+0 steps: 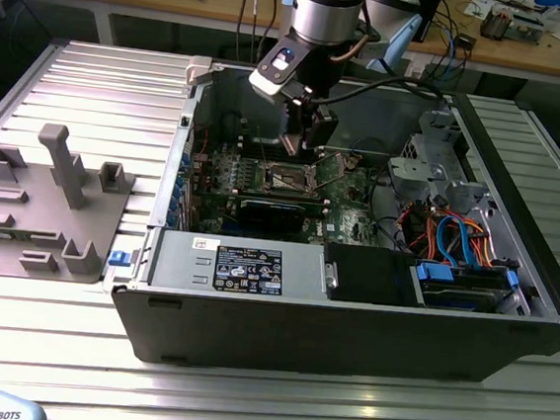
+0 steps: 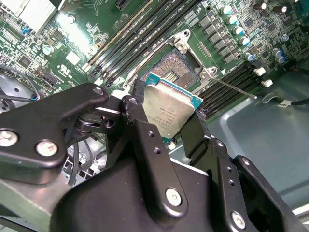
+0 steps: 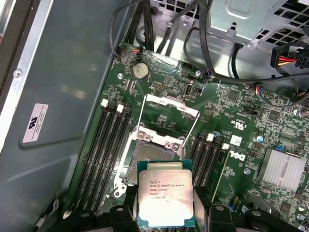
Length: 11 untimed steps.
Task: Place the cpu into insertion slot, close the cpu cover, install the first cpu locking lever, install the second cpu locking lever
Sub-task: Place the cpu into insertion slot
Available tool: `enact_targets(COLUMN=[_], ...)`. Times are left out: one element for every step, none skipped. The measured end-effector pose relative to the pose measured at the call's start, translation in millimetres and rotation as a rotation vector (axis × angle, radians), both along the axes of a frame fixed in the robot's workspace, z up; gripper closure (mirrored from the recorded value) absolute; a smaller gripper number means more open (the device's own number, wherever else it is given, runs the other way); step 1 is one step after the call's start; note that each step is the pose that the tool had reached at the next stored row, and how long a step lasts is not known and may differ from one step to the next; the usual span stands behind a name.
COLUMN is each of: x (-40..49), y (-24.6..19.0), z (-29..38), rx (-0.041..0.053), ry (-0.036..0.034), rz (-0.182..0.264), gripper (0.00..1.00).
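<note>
My gripper [image 2: 169, 123] is shut on the cpu [image 2: 169, 108], a small square chip with a dull silver top, which its two black fingers [image 2: 140, 121] pinch by opposite edges. In the first wrist view the cpu [image 3: 165, 198] hangs just short of the insertion slot [image 3: 153, 154], a dark square socket in the green motherboard. The slot [image 2: 176, 67] lies bare with nothing in it. The cpu cover [image 3: 171, 107], a thin silvery frame, stands swung open beyond the slot. A thin locking lever [image 2: 236, 89] sticks out beside the socket. In the exterior view the gripper [image 1: 302, 138] hovers over the slot [image 1: 288, 178].
The open computer case [image 1: 348, 326] lies on a ribbed aluminium table. Black memory slots [image 3: 104, 145] flank the socket. A power supply [image 1: 245, 266] and a drive bay with coloured cables [image 1: 456, 237] fill the near side. A grey fixture plate [image 1: 43, 197] sits at the exterior view's left.
</note>
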State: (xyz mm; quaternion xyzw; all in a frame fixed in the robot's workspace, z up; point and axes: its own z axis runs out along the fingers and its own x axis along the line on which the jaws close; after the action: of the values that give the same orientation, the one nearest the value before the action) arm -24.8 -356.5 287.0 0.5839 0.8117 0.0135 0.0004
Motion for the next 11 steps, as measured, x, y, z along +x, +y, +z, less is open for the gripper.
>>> enact_targets(x=[0.0,0.0,0.0,0.0,0.0,0.0,0.0,0.0,0.0,0.0,0.0], y=[0.0,0.0,0.0,0.0,0.0,0.0,0.0,0.0,0.0,0.0,0.0], z=[0.0,0.0,0.0,0.0,-0.2,-0.2,-0.2,-0.3,-0.3,-0.4,-0.4], rx=[-0.0001,-0.0001,-0.0001,-0.0001,0.0,-0.0001,-0.0002,-0.0001,-0.0001,-0.0001,-0.0001], ry=[0.0,0.0,0.0,0.0001,0.0,0.0,0.0,0.0,0.0,0.0,0.0001], rz=[-0.002,-0.003,-0.004,-0.006,-0.008,-0.009,-0.01,-0.011,-0.012,-0.013,-0.014], gripper=[0.46,0.46,0.46,0.46,0.46,0.46,0.46,0.46,0.46,0.46,0.46])
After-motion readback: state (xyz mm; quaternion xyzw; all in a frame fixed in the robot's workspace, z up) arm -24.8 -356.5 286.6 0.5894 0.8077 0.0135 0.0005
